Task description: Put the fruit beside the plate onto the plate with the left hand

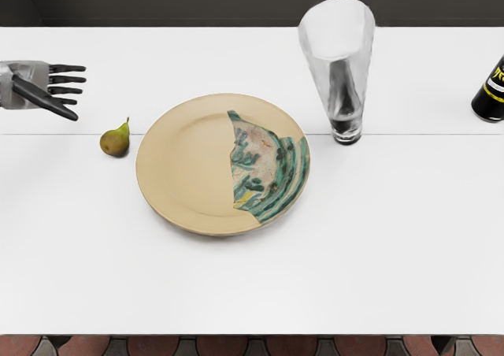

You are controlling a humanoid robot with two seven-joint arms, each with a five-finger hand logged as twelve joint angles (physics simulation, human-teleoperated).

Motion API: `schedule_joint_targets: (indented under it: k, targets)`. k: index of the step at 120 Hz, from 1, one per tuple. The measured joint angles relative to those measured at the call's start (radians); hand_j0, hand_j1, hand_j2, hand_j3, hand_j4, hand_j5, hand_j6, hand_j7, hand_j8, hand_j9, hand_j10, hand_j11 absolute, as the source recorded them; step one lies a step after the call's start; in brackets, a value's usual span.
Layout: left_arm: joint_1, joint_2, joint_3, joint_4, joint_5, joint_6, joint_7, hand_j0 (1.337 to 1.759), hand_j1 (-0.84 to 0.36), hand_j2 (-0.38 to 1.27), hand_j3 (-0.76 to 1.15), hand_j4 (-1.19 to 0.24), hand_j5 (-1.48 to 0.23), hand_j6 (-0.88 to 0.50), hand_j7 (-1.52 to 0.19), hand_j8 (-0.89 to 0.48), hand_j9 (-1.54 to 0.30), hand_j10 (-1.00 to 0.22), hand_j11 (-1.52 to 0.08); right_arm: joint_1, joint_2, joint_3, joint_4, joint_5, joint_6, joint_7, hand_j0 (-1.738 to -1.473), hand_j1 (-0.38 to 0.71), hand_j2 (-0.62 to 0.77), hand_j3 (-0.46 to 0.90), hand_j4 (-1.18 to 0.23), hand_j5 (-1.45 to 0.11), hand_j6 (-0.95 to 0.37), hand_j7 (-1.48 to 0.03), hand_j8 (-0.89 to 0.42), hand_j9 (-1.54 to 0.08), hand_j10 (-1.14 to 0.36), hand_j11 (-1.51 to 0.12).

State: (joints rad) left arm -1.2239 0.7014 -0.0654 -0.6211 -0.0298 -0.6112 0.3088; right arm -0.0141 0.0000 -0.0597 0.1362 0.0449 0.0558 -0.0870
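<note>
1. The white table [394, 254] fills nearly the whole head view, and everything stands on it.
2. The plate [189, 167] is a wide, shallow tan disc a little left of centre, with a green and cream patterned patch on its right half. Nothing lies on it, so the task is not yet done.
3. A tall clear glass [340, 72] stands upright just beyond the plate's right rim, apart from it. It is on the far side from the fruit, so it seems unlikely to get in the way.
4. The left hand [43, 88] comes in at the left edge, above and to the left of the fruit and clear of it. Its dark fingers are stretched out straight and apart, pointing right, and hold nothing. The right hand is not in view.
5. A dark bottle [490, 92] with a yellow label shows partly at the right edge, well away from the work.
6. The pear [115, 140] stands just beside the plate's left rim with its stem up, and does not touch the rim.
   - It looks small and light, with a firm, smooth skin and a rounded body that would probably roll or tip if nudged.
   - The wide lower belly looks like the best place to take hold, with thumb and fingers on opposite sides. The narrow neck and stem offer less grip.
</note>
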Motion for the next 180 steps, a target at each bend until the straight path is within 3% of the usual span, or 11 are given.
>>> schedule_joint_targets:
  k: [20,50,61,82,97,114,137,180]
  targets:
    - [-0.016,0.0,0.0,-0.001,0.009,0.0,0.002,1.658,0.35,0.0,0.0,0.0,0.0,0.0,0.0,0.0,0.0,0.0,0.0,-0.002,0.0,-0.001,-0.001,0.0,0.0,-0.002,-1.658,-0.32,0.0,0.0,-0.02,-0.03,-0.02,-0.03,-0.02,-0.03,-0.02,-0.03]
    - [-0.057,-0.021,0.008,0.002,0.142,0.0,0.016,1.658,0.35,0.0,0.0,0.0,0.0,0.0,0.0,0.0,0.0,0.0,0.0,-0.008,0.0,-0.003,0.0,0.0,0.001,-0.005,-1.658,-0.32,0.0,0.0,-0.02,-0.03,-0.02,-0.03,-0.02,-0.03,-0.02,-0.03]
    - [-0.074,-0.035,0.026,-0.001,0.16,0.0,0.068,1.658,0.35,0.0,0.0,0.0,0.0,0.0,0.0,0.0,0.0,0.0,0.0,-0.009,0.0,-0.003,0.0,0.0,0.001,-0.005,-1.658,-0.32,0.0,0.0,-0.02,-0.03,-0.02,-0.03,-0.02,-0.03,-0.02,-0.03]
    - [-0.097,-0.04,0.048,-0.039,0.169,0.0,0.231,1.658,0.35,0.0,0.0,0.0,0.0,0.0,0.0,0.0,0.0,0.0,0.0,-0.009,0.0,-0.003,0.0,0.0,0.001,-0.006,-1.658,-0.32,0.0,0.0,-0.02,-0.03,-0.02,-0.03,-0.02,-0.03,-0.02,-0.03]
    - [-0.115,-0.04,0.058,-0.099,0.17,0.0,0.281,1.658,0.35,0.0,0.0,0.0,0.0,0.0,0.0,0.0,0.0,0.0,0.0,-0.009,0.0,-0.003,0.0,0.0,0.001,-0.006,-1.658,-0.32,0.0,0.0,-0.02,-0.03,-0.02,-0.03,-0.02,-0.03,-0.02,-0.03]
    - [-0.205,-0.04,0.127,-0.123,0.163,0.0,0.297,1.658,0.35,0.0,0.0,0.0,0.0,0.0,0.0,0.0,0.0,0.0,0.0,-0.009,0.0,-0.003,0.0,0.0,0.001,-0.006,-1.658,-0.32,0.0,0.0,-0.02,-0.03,-0.02,-0.03,-0.02,-0.03,-0.02,-0.03]
    - [-0.261,-0.04,0.229,-0.165,0.155,0.029,0.301,1.658,0.35,0.0,0.0,0.0,0.0,0.0,0.0,0.0,0.0,0.0,0.0,-0.009,0.0,-0.003,0.0,0.0,0.001,-0.006,-1.658,-0.32,0.0,0.0,-0.02,-0.03,-0.02,-0.03,-0.02,-0.03,-0.02,-0.03]
    - [-0.403,-0.127,0.49,-0.28,0.051,0.349,0.302,1.658,0.35,0.0,0.0,0.0,0.0,0.0,0.0,0.0,0.0,0.0,0.0,-0.009,0.0,-0.003,0.0,0.0,0.001,-0.006,-1.658,-0.32,0.0,0.0,-0.02,-0.03,-0.02,-0.03,-0.02,-0.03,-0.02,-0.03]
